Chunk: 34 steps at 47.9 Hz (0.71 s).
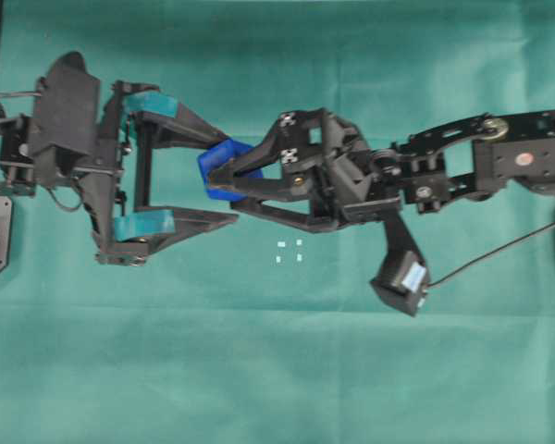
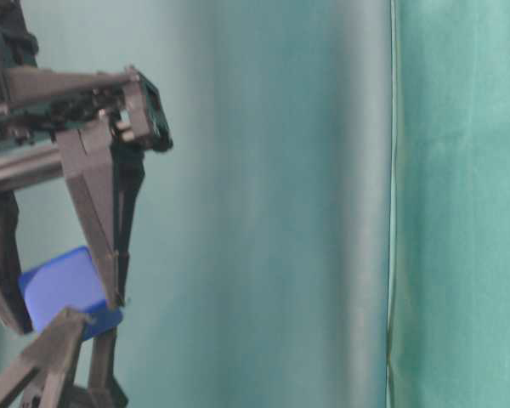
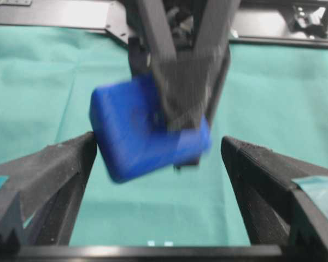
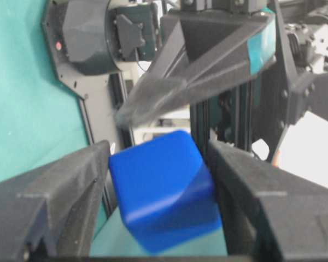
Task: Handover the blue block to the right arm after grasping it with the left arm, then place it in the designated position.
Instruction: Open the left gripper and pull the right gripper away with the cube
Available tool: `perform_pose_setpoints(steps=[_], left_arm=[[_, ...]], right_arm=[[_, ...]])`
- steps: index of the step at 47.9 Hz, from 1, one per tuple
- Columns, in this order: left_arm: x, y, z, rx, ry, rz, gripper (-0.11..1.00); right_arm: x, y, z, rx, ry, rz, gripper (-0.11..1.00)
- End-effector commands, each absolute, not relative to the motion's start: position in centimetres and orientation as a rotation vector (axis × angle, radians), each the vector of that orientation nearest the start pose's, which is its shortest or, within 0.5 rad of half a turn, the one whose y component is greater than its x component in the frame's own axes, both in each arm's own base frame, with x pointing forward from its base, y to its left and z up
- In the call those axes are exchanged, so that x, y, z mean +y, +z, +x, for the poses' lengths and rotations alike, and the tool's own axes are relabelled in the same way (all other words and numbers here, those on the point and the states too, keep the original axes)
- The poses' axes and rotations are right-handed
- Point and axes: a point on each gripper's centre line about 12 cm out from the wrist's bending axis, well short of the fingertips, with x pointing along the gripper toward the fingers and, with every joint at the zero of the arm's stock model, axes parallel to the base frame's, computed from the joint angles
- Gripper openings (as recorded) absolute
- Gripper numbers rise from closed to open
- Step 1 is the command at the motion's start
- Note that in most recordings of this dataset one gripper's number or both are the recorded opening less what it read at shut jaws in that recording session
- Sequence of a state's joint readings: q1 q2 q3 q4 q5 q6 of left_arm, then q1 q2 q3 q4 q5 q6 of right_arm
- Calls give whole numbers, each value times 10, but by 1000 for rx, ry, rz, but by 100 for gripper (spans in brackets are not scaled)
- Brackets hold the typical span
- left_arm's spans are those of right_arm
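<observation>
The blue block (image 1: 224, 171) is clamped, tilted, between the all-black fingers of my right gripper (image 1: 216, 181) and held above the green cloth. My left gripper (image 1: 228, 179), with teal pads (image 1: 151, 104), is open wide; its fingers stand on either side of the block without touching it. In the left wrist view the block (image 3: 136, 131) hangs between the spread fingers (image 3: 65, 164). In the right wrist view the block (image 4: 161, 196) sits between the right gripper's fingers (image 4: 71, 185). The designated position (image 1: 289, 252), small white marks, lies just below and right of the block.
Green cloth (image 1: 277, 370) covers the table. The right arm's wrist camera (image 1: 402, 277) hangs out below its forearm, trailing a thin cable (image 1: 499, 248). A vertical seam (image 2: 391, 204) runs down the backdrop in the table-level view.
</observation>
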State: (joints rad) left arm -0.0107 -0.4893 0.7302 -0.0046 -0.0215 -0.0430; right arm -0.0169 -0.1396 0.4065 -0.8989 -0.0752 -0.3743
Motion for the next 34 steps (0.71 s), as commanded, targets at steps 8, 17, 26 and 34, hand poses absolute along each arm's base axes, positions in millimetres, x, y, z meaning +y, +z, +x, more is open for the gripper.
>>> perform_pose_setpoints(steps=[8, 17, 26, 34], left_arm=[[-4, 335, 293, 184, -9, -55, 100], [-4, 332, 283, 211, -3, -90, 100], [-4, 330, 282, 229, -3, -92, 100], [-4, 331, 284, 227, -2, -92, 100]], right_arm=[[0, 344, 400, 128, 150, -1255, 59], [0, 343, 389, 128, 150, -1252, 59], [1, 343, 384, 125, 151, -1250, 59], [2, 343, 384, 123, 154, -1249, 57]])
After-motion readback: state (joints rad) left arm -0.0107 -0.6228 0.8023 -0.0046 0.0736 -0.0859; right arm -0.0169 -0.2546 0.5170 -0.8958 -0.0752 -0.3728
